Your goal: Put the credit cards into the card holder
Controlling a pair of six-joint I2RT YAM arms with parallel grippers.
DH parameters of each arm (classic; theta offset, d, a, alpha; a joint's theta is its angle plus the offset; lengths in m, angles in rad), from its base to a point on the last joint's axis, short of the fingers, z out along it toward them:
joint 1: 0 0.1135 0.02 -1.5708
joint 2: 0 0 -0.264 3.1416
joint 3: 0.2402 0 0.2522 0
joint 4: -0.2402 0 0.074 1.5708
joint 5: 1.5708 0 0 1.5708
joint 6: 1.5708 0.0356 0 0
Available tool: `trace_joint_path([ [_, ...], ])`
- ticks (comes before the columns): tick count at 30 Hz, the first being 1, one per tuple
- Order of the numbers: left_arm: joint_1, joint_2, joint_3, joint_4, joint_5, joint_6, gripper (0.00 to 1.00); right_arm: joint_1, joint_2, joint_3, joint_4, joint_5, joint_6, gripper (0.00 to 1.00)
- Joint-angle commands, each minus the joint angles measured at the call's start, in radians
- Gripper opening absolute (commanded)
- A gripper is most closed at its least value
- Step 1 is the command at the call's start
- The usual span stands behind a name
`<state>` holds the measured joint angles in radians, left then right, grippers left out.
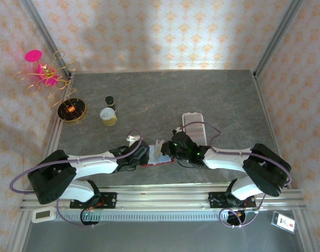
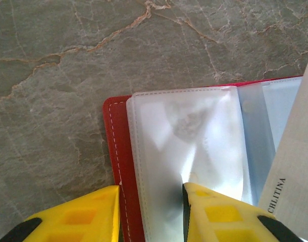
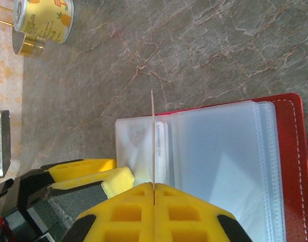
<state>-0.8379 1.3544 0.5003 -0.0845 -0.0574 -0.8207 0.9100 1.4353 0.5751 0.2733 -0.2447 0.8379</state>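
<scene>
The red card holder (image 1: 156, 163) lies open and flat near the table's front edge, its clear plastic sleeves (image 2: 194, 141) facing up. My left gripper (image 2: 150, 194) is open over the holder's left edge (image 2: 113, 141), with one yellow finger (image 2: 219, 212) resting on a sleeve. My right gripper (image 3: 154, 185) is shut on a pale credit card (image 3: 153, 136), seen edge-on and standing upright over the sleeves (image 3: 219, 161). The same card (image 2: 295, 171) shows at the right of the left wrist view. Another printed card (image 3: 162, 146) sits inside a sleeve. In the top view both grippers (image 1: 147, 155) (image 1: 166, 150) meet over the holder.
A yellow can (image 1: 108, 116) and a small dark bottle (image 1: 110, 101) stand at mid-left. A round gold dish (image 1: 72, 110) and a gold wire stand with pink pieces (image 1: 44, 76) are at the far left. A white ribbed tray (image 1: 194, 126) lies behind the right arm.
</scene>
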Motion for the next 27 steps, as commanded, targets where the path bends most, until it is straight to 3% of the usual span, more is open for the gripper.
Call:
trace_joint_path([
  [1,-0.006,0.004,-0.034,-0.050,0.008,-0.007,0.33,0.006,-0.011,-0.008,0.028,0.049,0.010,0.00],
  [27,-0.006,-0.009,-0.051,-0.030,0.016,-0.013,0.33,0.007,0.056,-0.053,0.089,-0.041,0.043,0.00],
])
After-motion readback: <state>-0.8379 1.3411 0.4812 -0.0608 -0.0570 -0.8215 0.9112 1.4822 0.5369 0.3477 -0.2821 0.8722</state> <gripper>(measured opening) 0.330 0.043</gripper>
